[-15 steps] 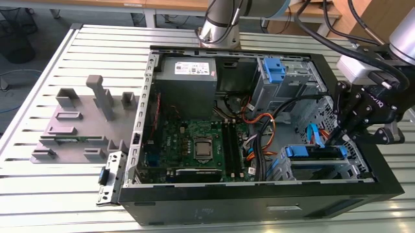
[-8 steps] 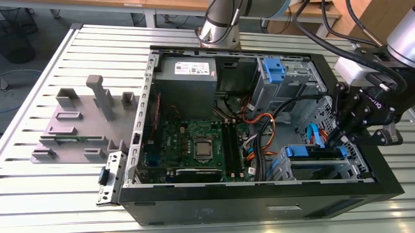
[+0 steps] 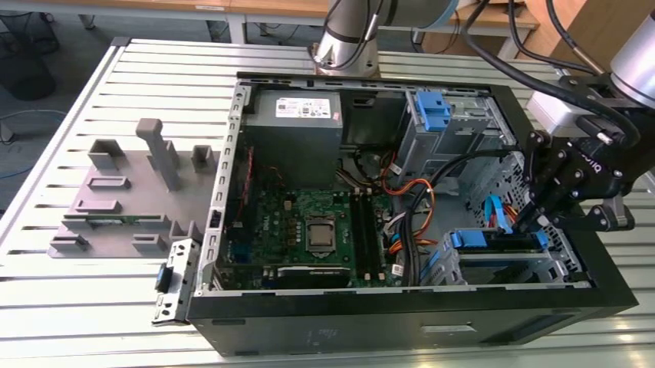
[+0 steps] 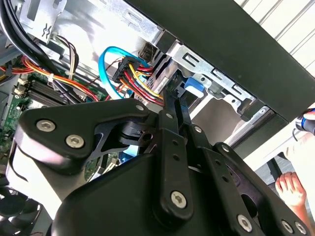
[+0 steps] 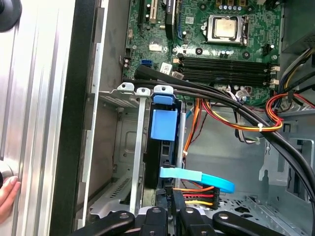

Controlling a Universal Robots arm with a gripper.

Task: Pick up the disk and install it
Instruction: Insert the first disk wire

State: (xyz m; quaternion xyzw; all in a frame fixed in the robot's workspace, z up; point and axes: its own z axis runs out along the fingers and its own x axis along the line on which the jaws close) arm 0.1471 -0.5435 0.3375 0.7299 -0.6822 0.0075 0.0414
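Now the black claw (image 3: 548, 218) sits at the right edge of the exterior view, reaching down over the right wall of an open computer case (image 3: 409, 330) that lies on a ribbed metal counter (image 3: 153, 69). Its tips are low in the drive cage (image 3: 501, 264) at the case's lower right corner, next to blue plastic rails and a blue ribbon cable (image 3: 493, 213).

In the first wrist view the disk (image 5: 160, 162) stands on edge in a slot of that cage, a dark slab with a blue tab (image 5: 164, 124) on its upper end, just right of the bare metal cage rails. A light blue cable (image 5: 197, 176) and a red, orange and yellow wire bundle (image 5: 197, 195) run to a plug at its lower end, right above the claw's fingers (image 5: 184, 221). The fingers appear drawn close together there, but whether they pinch the disk or the plug I cannot tell.

In the second wrist view the fingers (image 4: 172, 118) point up at another blue tab and the same wire bundle under the case's black wall.

A green circuit board (image 3: 307, 230) covers part of the case floor. A grey plastic stand (image 3: 133, 195) lies on the counter at the left of the exterior view. A person's fingers (image 5: 7, 196) show at the lower left edge of the first wrist view.
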